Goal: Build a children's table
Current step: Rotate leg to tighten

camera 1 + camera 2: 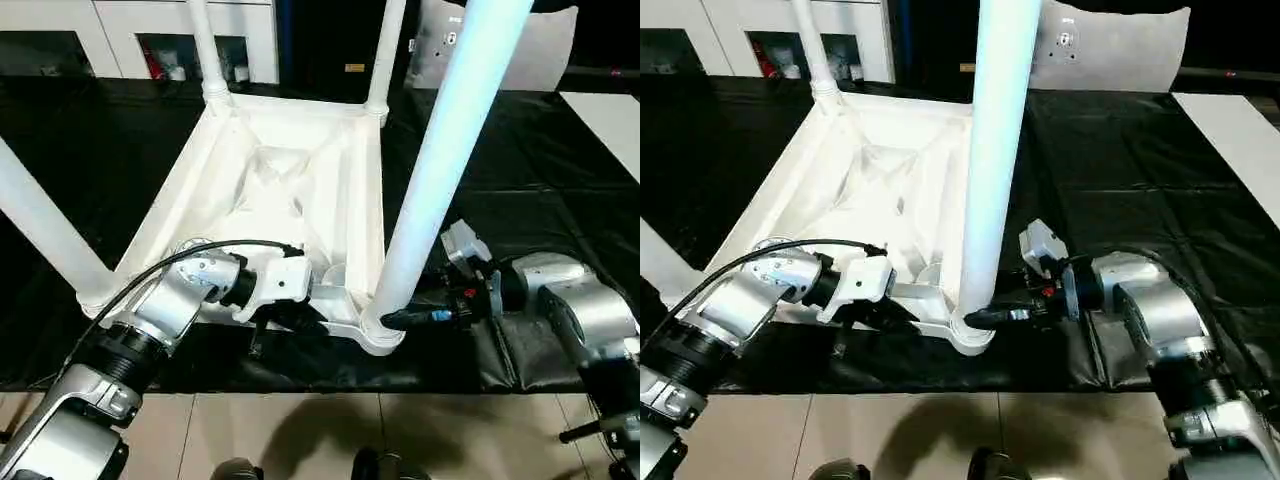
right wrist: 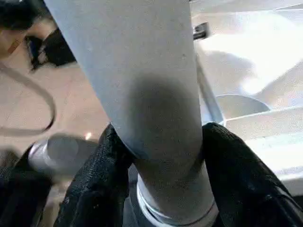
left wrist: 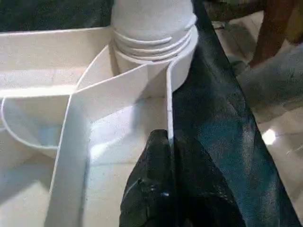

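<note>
Right wrist view: jaws clamping leg [image 2: 151,109].

Head stereo pair looks forward and down over both forearms at upturned table [image 1: 290,190] on black desk [image 1: 560,190]; floor strip along near edge. Two eyes share same scene, right eye offset sideways, so near leg [image 1: 995,150] sits more central there. Left wrist camera very close, looks along left pincer [image 3: 168,179] at table rim and near corner socket [image 3: 156,47]. Right wrist camera very close, faces near leg base between right pincer [image 2: 163,156] fingers. Both wrist views share that corner.
</note>
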